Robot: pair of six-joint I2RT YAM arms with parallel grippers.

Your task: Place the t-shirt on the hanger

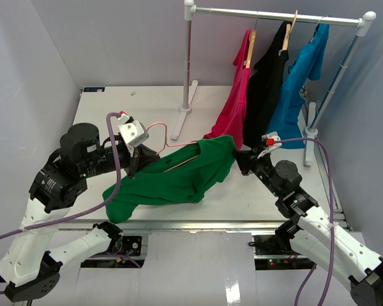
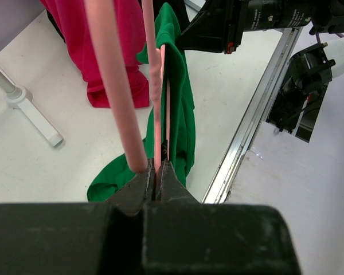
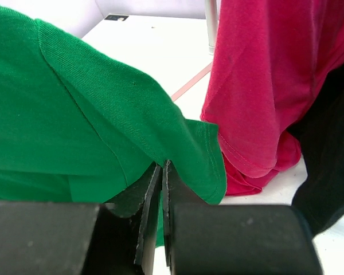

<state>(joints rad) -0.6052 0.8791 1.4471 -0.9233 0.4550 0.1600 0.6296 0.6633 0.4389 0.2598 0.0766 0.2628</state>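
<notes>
The green t-shirt (image 1: 179,177) is held stretched above the table between my two grippers, its lower part hanging to the front left. The pale pink hanger (image 1: 154,127) runs into the shirt's neck opening, with its hook curving behind my left gripper. My left gripper (image 1: 134,169) is shut on the hanger wire (image 2: 160,91), with the t-shirt (image 2: 180,114) hanging just beyond its tips (image 2: 156,167). My right gripper (image 1: 238,158) is shut on the shirt's right sleeve edge (image 3: 178,137); in the right wrist view its jaws (image 3: 162,167) pinch the green cloth.
A clothes rack (image 1: 277,14) at the back right carries a magenta-red shirt (image 1: 233,108), a black shirt (image 1: 265,89) and a turquoise shirt (image 1: 297,95). Its post base (image 1: 184,109) stands behind the hanger. The magenta shirt (image 3: 264,86) hangs close beside my right gripper. The table's metal front edge (image 2: 252,114) is close by.
</notes>
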